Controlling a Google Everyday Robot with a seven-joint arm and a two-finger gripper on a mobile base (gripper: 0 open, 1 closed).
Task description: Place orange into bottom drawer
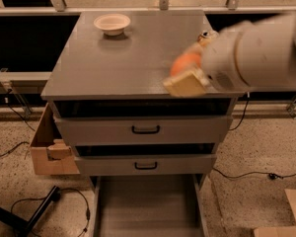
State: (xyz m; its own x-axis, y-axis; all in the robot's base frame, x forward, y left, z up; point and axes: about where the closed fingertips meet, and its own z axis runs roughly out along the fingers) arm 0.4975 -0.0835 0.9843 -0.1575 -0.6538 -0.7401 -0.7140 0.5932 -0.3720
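My gripper (pixel 186 74) is at the front right of the grey cabinet top (pixel 118 58), blurred by motion, and is shut on the orange (pixel 184 62), which shows between the cream-coloured fingers (pixel 185 83). The white arm (pixel 256 53) reaches in from the right. The bottom drawer (pixel 148 206) is pulled out at the foot of the cabinet, a wide shallow grey tray with nothing in it. It lies well below and a little left of the gripper.
A cream-white bowl (pixel 112 23) sits at the back left of the top. The gold can (pixel 207 35) is mostly hidden behind the arm. Two upper drawers with black handles (pixel 145 129) (pixel 146 166) stick out slightly. A cardboard box (pixel 47 147) stands left of the cabinet; cables lie on the floor.
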